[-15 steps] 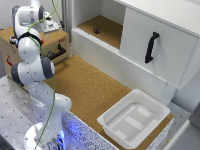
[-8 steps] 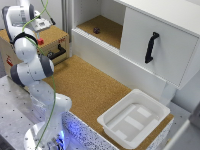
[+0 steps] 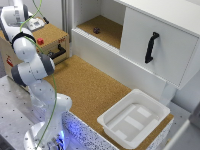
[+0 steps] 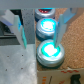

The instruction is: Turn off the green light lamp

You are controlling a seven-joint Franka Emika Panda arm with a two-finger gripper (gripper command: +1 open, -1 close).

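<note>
In the wrist view a round lamp button glowing green sits in a metal ring on top of a box. A second glowing button lies just beyond it, and a reddish one farther on. My gripper hangs open above them. One finger and the other finger straddle the buttons without touching. In the exterior view the arm reaches over the wooden box at the exterior view's left. The lamps there are hidden by the wrist; only a red button shows.
A white cabinet with a black handle stands at the back right, with an open cork shelf beside it. A white plastic bin rests on the cork mat near the front.
The arm's upper links have swung toward the exterior view's left, bringing the wrist over the box of buttons.
</note>
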